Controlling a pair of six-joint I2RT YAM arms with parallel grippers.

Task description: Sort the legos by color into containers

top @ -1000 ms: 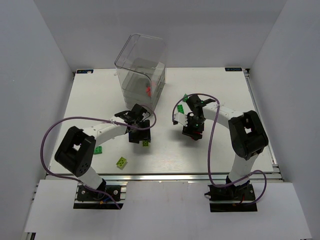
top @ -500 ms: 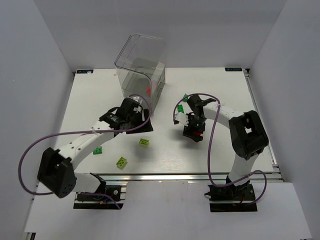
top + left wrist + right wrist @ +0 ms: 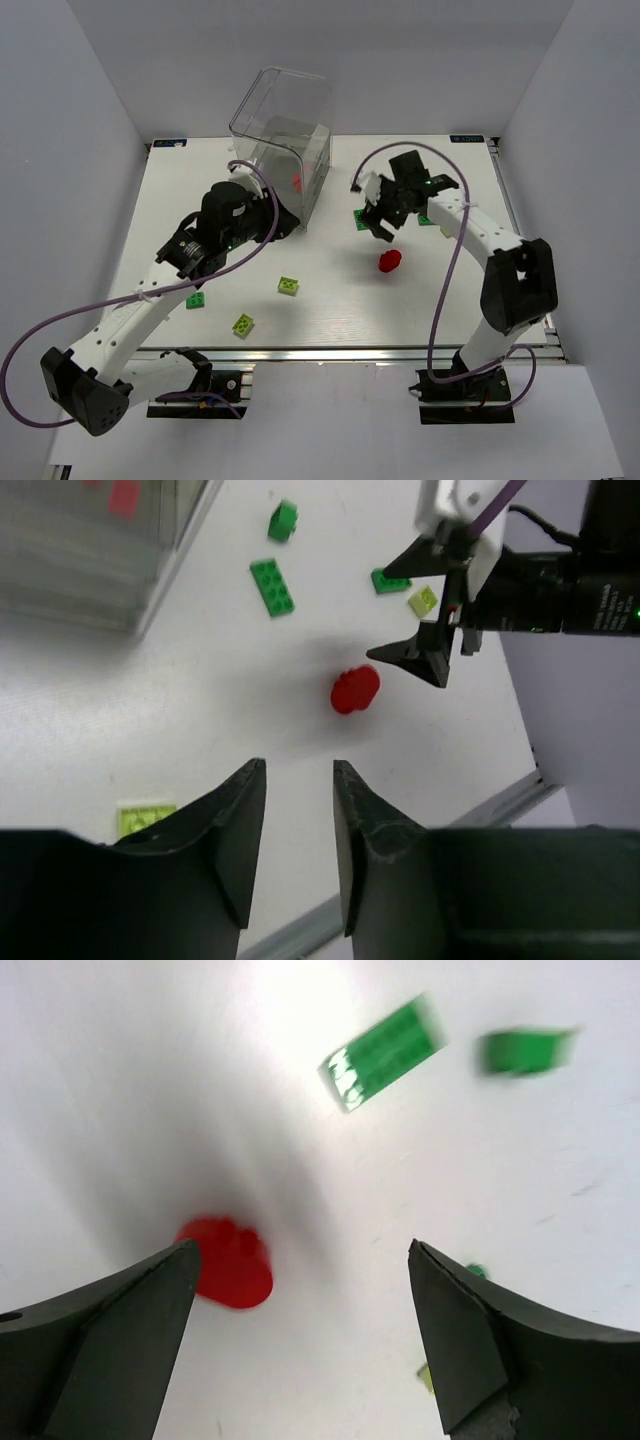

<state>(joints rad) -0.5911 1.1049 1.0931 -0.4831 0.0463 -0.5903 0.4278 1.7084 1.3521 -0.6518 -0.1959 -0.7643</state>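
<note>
A red brick lies loose on the table; it also shows in the right wrist view and the left wrist view. My right gripper hangs wide open and empty above and behind it. My left gripper is raised beside the clear box, its jaws a little apart with nothing between them. Red bricks lie inside the box. Two yellow-green bricks and a dark green brick lie at the front left.
Dark green bricks lie near the right gripper, also seen in the right wrist view. The right gripper's fingers show in the left wrist view above the red brick. The table's front rail runs along the near edge.
My right gripper has lifted off the red brick, moved back and opened, leaving the brick on the table. My left arm has swung up and back from the yellow-green brick toward the box.
</note>
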